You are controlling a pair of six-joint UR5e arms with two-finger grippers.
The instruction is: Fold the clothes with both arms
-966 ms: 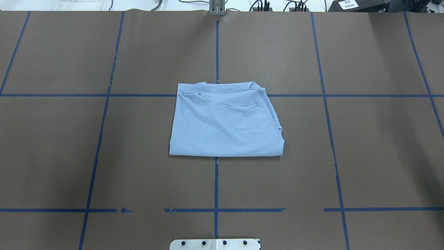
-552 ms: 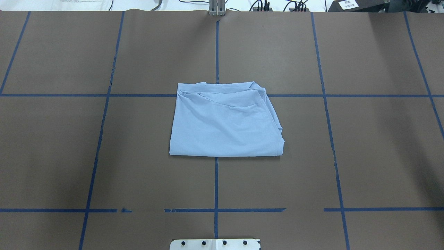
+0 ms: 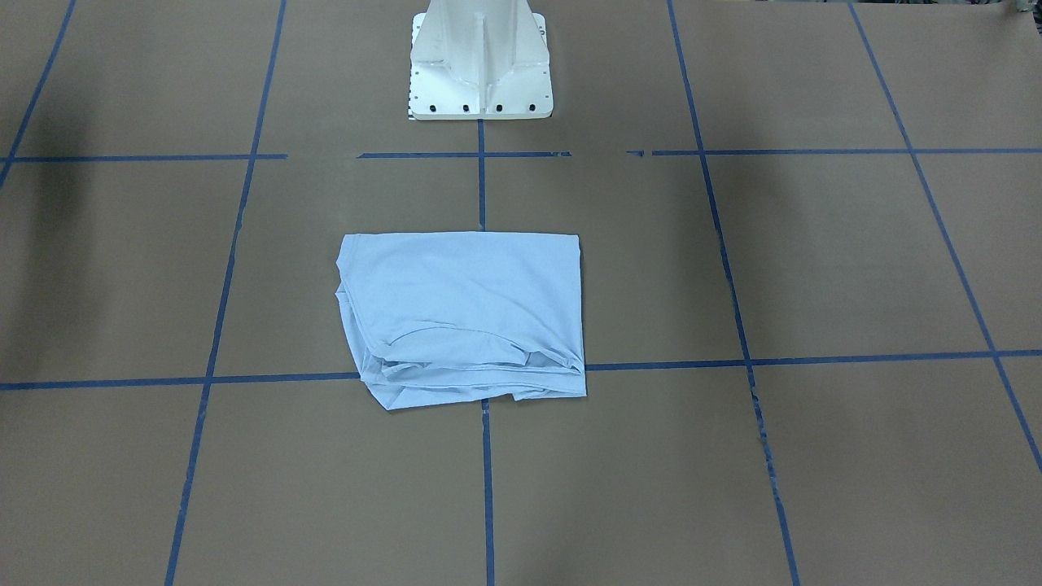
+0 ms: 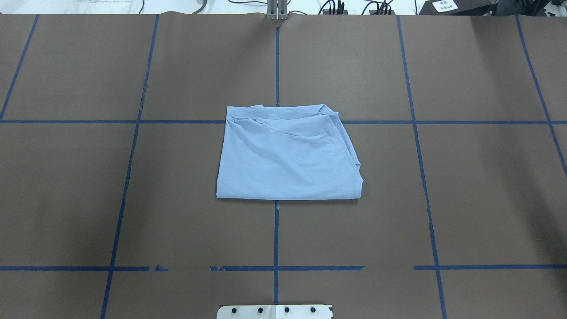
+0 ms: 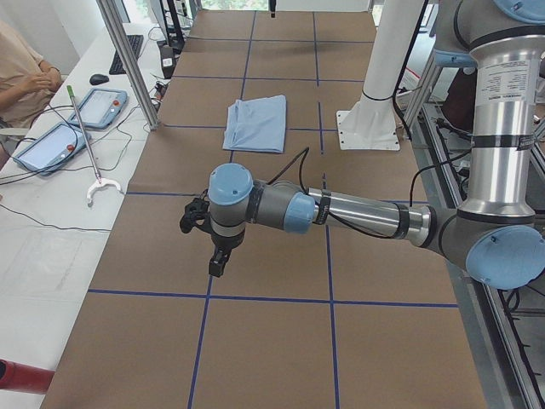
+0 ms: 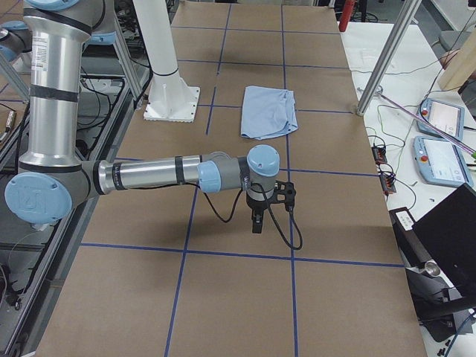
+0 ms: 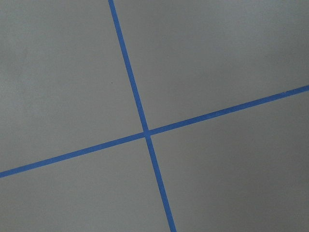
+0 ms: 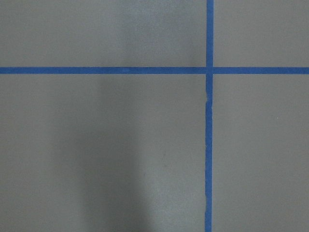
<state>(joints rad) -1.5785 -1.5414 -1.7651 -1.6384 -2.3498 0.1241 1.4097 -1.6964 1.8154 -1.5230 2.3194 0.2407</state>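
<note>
The clothes are one light blue T-shirt (image 4: 288,159), folded into a rough rectangle at the table's middle, also seen in the front-facing view (image 3: 464,309) and both side views (image 5: 257,123) (image 6: 269,111). Nothing touches it. My left gripper (image 5: 219,264) hangs over the brown mat well away from the shirt, toward the table's left end. My right gripper (image 6: 256,223) hangs likewise toward the right end. Both appear only in the side views, so I cannot tell whether they are open or shut. The wrist views show only mat and blue tape lines.
The white pedestal base (image 3: 480,57) stands at the robot's edge of the table. Aluminium posts (image 5: 128,60) (image 6: 383,63) rise at the far edge. Tablets (image 5: 47,145) (image 6: 442,160), cables and a seated person (image 5: 21,72) are on the operators' side.
</note>
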